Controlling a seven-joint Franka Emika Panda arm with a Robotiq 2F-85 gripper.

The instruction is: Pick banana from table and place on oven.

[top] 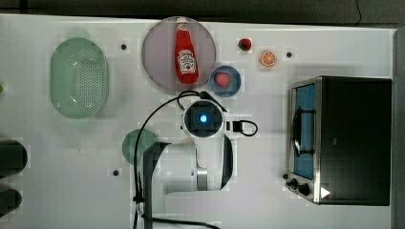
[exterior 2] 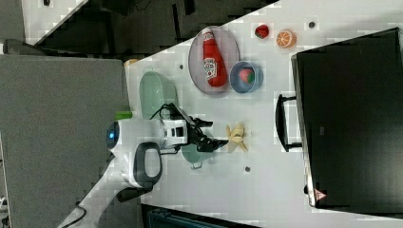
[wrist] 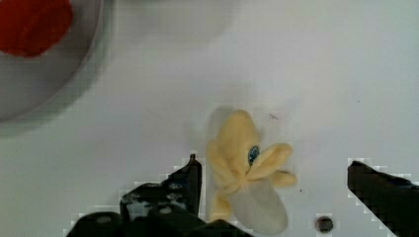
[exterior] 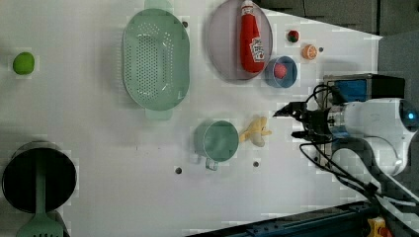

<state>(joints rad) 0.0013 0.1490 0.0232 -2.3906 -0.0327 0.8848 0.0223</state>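
Step in hand: the approach. The banana (wrist: 245,170) lies on the white counter (top: 267,200), not yet gripped, and the pincer (wrist: 274,185) hangs over it.
Pincer: wide open and holding nothing; in the wrist view the banana sits between its two dark fingers (wrist: 190,180), closer to one than the other, with no sure contact.
Banana's place: in the left view it lies just to the right of the green mug (exterior: 217,141); whether they touch I cannot tell. In the right view it lies between that mug and the oven (exterior 2: 351,123), well short of the oven's handle.
Banana's look: a soft toy, peel flaps spread, pale flesh end showing.
Next move, as I judge it: sink until the fingers straddle the fruit, shut on its middle, lift above the oven's height, carry across and set it on the black top.
What that calls for: centring first, since the banana sits off to one finger; the splayed flaps could catch or be gripped alone.
Top view gives: the oven's flat top (top: 356,143) bare and ready, and the ketchup bottle (top: 185,50) on its plate; the arm (top: 191,167) covers the banana.
Left view gives: the gap between pincer tips (exterior: 291,121) and banana from the side.
Wrist view gives: the fingers' alignment about the fruit.
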